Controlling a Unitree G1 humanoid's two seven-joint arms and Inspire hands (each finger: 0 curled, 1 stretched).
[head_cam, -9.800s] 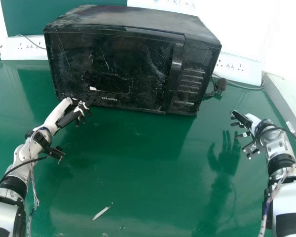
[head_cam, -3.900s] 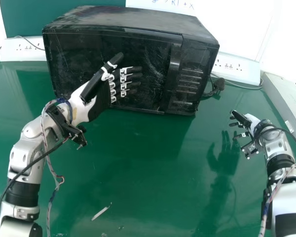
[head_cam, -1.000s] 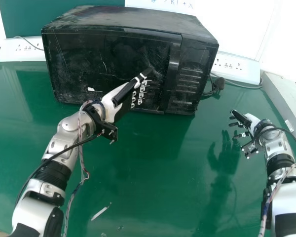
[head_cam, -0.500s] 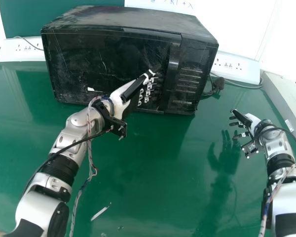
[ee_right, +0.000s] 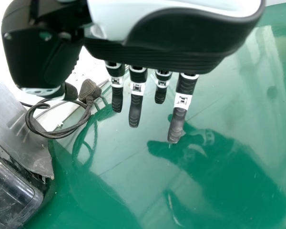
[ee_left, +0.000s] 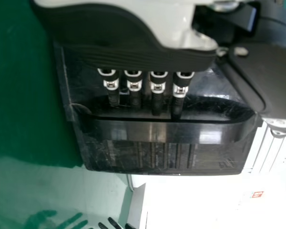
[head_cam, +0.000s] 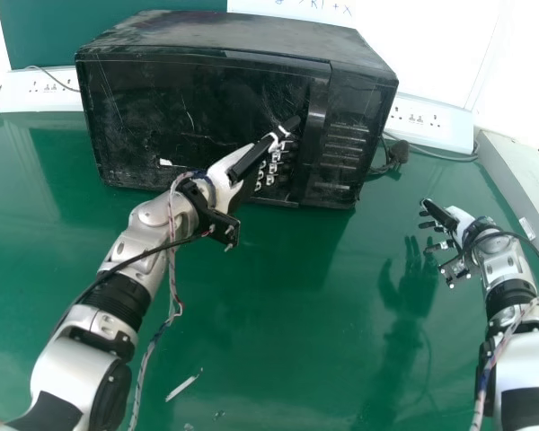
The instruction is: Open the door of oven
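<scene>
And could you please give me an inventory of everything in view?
Oven: one, black, on table's far part, door closed
Handle: one, black, upright on door's right
Table: one, green, beneath
Power strips: two, white, left and right behind oven
Plug: one, dark, right of oven
Panel: one, dark green, back left
Scrap: one, whitish, near front
Left hand: one, black-white, beside handle
Right hand: one, black-white, right
Arms: two, silver-white-black, left and right

Boxy black oven [head_cam: 225,32] upright on green table [head_cam: 287,332]; scratched door [head_cam: 162,103] shut, vertical handle [head_cam: 316,112] beside button panel [head_cam: 350,112].
</scene>
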